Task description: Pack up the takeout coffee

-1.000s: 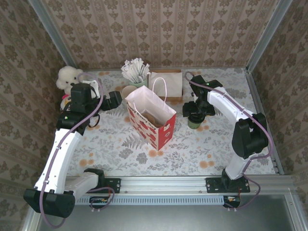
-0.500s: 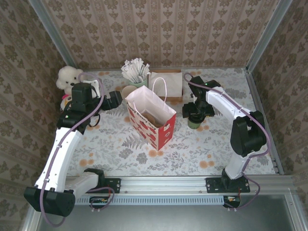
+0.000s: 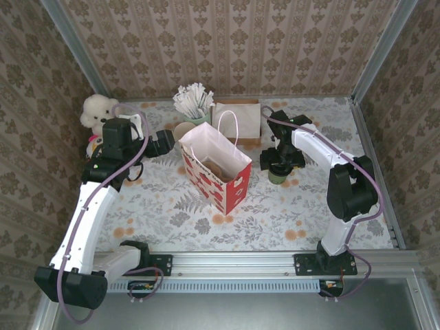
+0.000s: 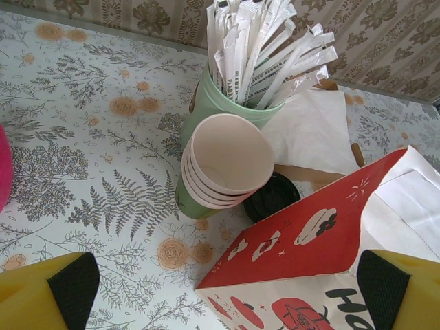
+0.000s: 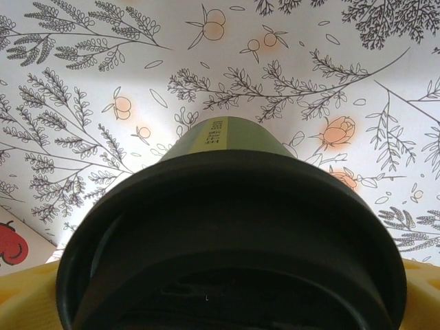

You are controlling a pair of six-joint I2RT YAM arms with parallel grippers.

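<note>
The takeout coffee (image 3: 278, 177) is a small green paper cup with a black lid, standing on the flowered table right of the red and white paper bag (image 3: 217, 170). In the right wrist view its lid (image 5: 230, 234) sits right under the camera, with the green cup wall (image 5: 223, 141) below it. My right gripper (image 3: 278, 162) hangs over the cup, open, with a yellow finger (image 5: 27, 289) on each side of the lid. My left gripper (image 3: 162, 142) is open left of the bag, with nothing between its fingers (image 4: 65, 289).
A stack of green cups (image 4: 227, 161) leans against a pale green holder of wrapped sticks (image 4: 206, 103), with a loose black lid (image 4: 271, 196) beside them. The bag's red side (image 4: 323, 234) is close by. A white teddy (image 3: 96, 110) sits far left, a brown box (image 3: 240, 117) behind the bag.
The right arm has drawn in slightly and its gripper has settled lower over the lidded cup. The left arm has not moved.
</note>
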